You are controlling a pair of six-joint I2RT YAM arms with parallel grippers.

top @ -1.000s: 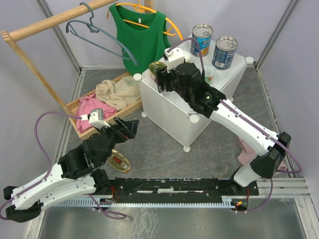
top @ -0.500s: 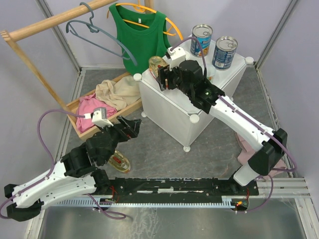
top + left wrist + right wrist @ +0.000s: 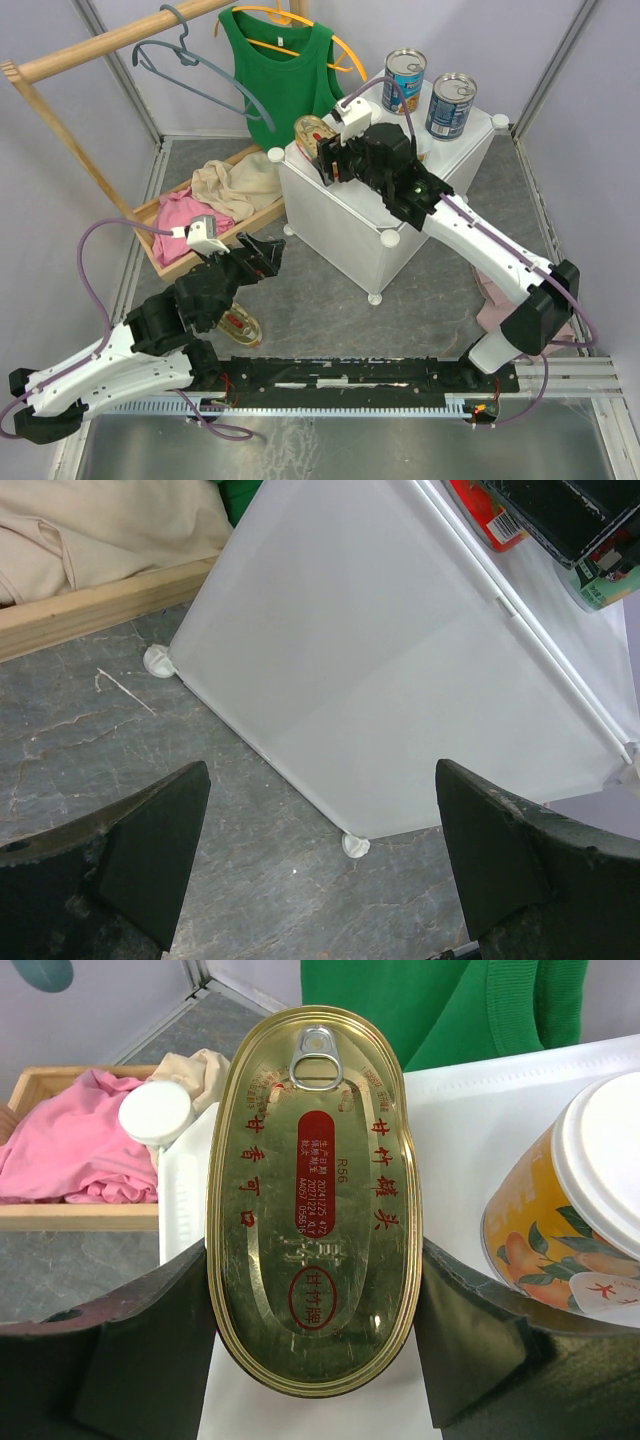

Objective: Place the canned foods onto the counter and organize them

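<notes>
Right claw (image 3: 312, 1360): pinched on oval gold tin (image 3: 312, 1200), one finger against each long side; lid up and level, pull-tab end away from wrist

Left claw (image 3: 322, 780): spread wide, nothing between the fingers

Placed on counter (image 3: 340, 215):
- tall blue-label can (image 3: 404, 80), upright, at far edge
- second tall blue-label can (image 3: 451, 104), upright, just beside the first, toward right corner
- small white-lidded can (image 3: 590, 1220), orange fruit label, upright, just right of the held tin
- sixth can, green label, partly hidden behind the right arm

In hand, not yet released: oval gold tin, over counter's left corner, beside round white knob (image 3: 158, 1112). Contact with the top not determinable from either view

Left to do:
- second oval tin (image 3: 240, 325), flat on grey floor (image 3: 100, 750) beneath the left forearm, well apart from counter
- judged roughly half done, with ordering of the group to follow once all are up

Pose, right arm (image 3: 480, 245): stretched on a long diagonal from its base at near right, up and across the counter top; wrist bent to keep the tin flat; claw aimed toward green vest (image 3: 440, 1010) and wooden tray (image 3: 70, 1217)

Pose, left arm (image 3: 110, 365): folded, held well above the floor; claw aimed at counter's white side panel and front foot, clear of the floor, near the second oval tin but not over it
</notes>
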